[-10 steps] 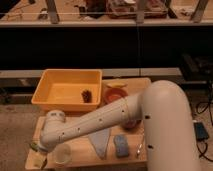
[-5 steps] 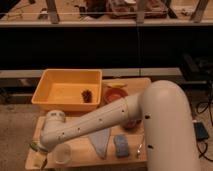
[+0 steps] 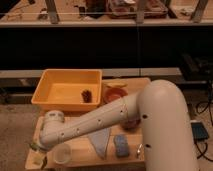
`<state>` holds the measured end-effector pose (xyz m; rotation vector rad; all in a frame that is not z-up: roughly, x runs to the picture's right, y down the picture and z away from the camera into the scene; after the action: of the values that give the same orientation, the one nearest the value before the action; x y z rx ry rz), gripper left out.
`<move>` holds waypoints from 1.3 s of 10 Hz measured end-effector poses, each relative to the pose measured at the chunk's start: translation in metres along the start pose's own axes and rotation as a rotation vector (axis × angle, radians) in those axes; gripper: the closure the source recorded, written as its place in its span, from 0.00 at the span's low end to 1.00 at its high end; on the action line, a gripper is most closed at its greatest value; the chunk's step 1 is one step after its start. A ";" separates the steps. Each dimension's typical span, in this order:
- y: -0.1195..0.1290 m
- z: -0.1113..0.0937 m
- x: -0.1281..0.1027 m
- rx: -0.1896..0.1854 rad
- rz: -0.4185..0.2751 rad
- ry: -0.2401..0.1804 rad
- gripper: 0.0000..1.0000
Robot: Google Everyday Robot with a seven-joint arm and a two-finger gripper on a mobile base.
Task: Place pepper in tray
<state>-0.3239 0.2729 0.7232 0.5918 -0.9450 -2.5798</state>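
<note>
Pepper [image 3: 33, 147]: we can only make out a small greenish bit at the front-left corner of the table [image 3: 82, 159] as the camera sees it, mostly hidden under the arm's end. We take it for the pepper but can't be sure. It's well apart from the tray [image 3: 67, 73], which sits at the table's back-left w/ one small dark item [image 3: 87, 95] inside and no pepper.

Gripper [image 3: 39, 156] hangs low over that same corner, just beside the green bit, jaws spread wide, nothing pinched as far as we can tell. A clear cup [image 3: 62, 153] stands right next to it. Further out are a grey cloth [image 3: 100, 142], a blue sponge [image 3: 120, 145] and an orange-red bowl [image 3: 115, 94] by the tray.

Change vs. a sec ago: basically none. Arm, gripper and objects are all in the same spots. So we read this as a pause right before the grasp. The pick isn't done yet, and the lift and the carry to the tray are still ahead.
</note>
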 end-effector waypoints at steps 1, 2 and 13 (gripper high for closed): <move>0.005 0.002 0.003 -0.008 0.001 0.004 0.20; 0.008 0.005 0.004 -0.010 0.002 0.010 0.20; 0.000 0.044 0.017 0.072 -0.068 0.041 0.20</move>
<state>-0.3597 0.2883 0.7492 0.7056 -1.0242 -2.5916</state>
